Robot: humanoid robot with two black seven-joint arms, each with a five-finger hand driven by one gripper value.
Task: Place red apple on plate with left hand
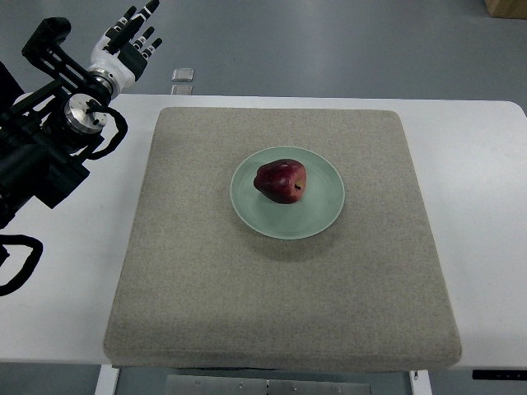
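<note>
A dark red apple [281,181] lies on a pale green plate [322,212] in the middle of a beige mat. My left hand [132,39] is raised at the upper left, well away from the plate, past the table's far edge. Its fingers are spread and hold nothing. The left arm's black links run down the left edge. No right arm shows.
The beige mat [280,288] covers most of a white table [482,214]. A small clear object [183,75] lies on the grey floor beyond the table's far edge. A black cable [20,263] loops at the left.
</note>
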